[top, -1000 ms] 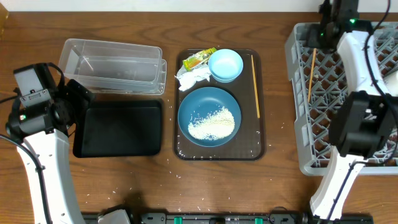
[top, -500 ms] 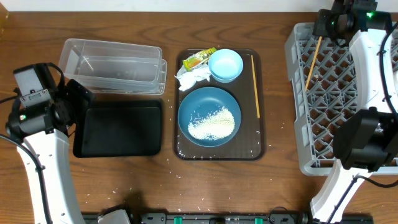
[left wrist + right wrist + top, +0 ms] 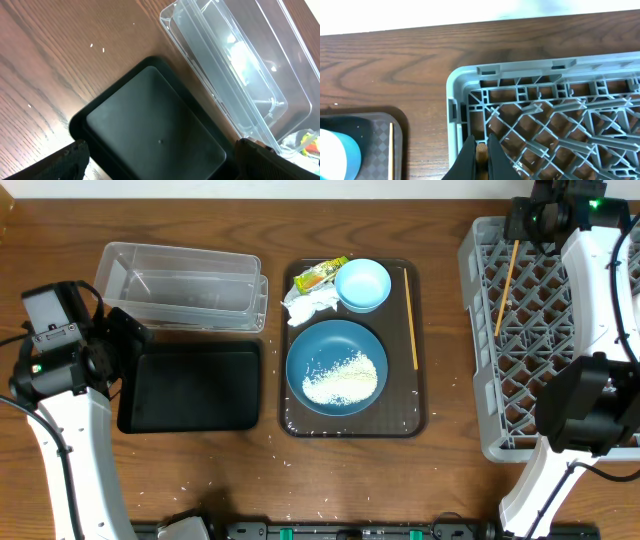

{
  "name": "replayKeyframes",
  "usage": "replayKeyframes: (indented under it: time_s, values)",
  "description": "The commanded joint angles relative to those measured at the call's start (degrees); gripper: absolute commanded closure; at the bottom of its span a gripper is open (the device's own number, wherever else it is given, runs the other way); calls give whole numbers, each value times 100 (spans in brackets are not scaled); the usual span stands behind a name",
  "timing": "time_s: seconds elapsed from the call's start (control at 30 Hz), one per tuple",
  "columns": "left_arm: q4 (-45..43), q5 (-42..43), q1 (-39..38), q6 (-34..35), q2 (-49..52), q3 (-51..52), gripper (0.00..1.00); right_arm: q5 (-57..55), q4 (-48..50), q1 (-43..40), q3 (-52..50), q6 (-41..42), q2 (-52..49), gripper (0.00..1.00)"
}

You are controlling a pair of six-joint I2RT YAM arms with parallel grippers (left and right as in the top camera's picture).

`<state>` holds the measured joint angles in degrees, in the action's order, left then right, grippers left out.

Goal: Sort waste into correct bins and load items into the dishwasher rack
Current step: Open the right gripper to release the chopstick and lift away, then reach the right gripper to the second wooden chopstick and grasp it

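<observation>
My right gripper (image 3: 524,225) is shut on a thin wooden chopstick (image 3: 506,288) and holds it slanted over the far left corner of the grey dishwasher rack (image 3: 480,350). In the right wrist view the fingers (image 3: 481,150) pinch the chopstick's end (image 3: 481,149) just inside the rack's wall (image 3: 454,105). A second chopstick (image 3: 410,315) lies on the brown tray. The dark blue plate (image 3: 312,345) holds loose rice (image 3: 342,378). The light blue bowl (image 3: 362,284), the crumpled napkin (image 3: 310,305) and the yellow-green wrapper (image 3: 320,274) lie behind it. My left gripper (image 3: 161,148) is open above the black tray (image 3: 150,107). No white cup is in view.
The stacked clear tubs (image 3: 180,285) stand behind the black tray (image 3: 190,385). The brown serving tray (image 3: 400,420) sits mid-table. Stray rice grains (image 3: 272,442) dot the wood in front of it. The right arm's white links (image 3: 585,290) cross over the rack.
My right gripper has moved toward the rack's far edge with the chopstick, which now slants a little more. The left arm has not moved.
</observation>
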<state>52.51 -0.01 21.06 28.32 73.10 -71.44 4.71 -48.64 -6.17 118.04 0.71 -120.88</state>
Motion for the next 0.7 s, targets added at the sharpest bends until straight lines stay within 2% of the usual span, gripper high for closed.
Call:
replayKeyframes:
  time_s: [0.0, 0.07, 0.13, 0.23, 0.3, 0.53, 0.6, 0.67]
  values:
    - [15, -48, 20, 4, 22, -122, 5, 31, -13, 31, 24, -31, -221, 98]
    - [15, -48, 20, 4, 22, -122, 5, 31, -13, 42, 24, 13, -264, 86]
    - [15, -48, 20, 4, 22, -122, 5, 42, -2, 59, 24, 74, -269, 59]
    - [15, -48, 20, 4, 22, -122, 4, 46, 15, 90, 26, 98, -267, 35]
    - [15, -48, 20, 4, 22, -122, 5, 96, -20, 98, 26, 105, -267, 23]
    - [15, -48, 20, 4, 22, -122, 5, 656, -254, 103, 26, 310, -258, 21]
    - [15, -48, 20, 4, 22, -122, 5, 876, -372, 109, 26, 417, -219, 28]
    - [15, -48, 20, 4, 22, -122, 4, 1102, -514, 131, 26, 535, -127, 31]
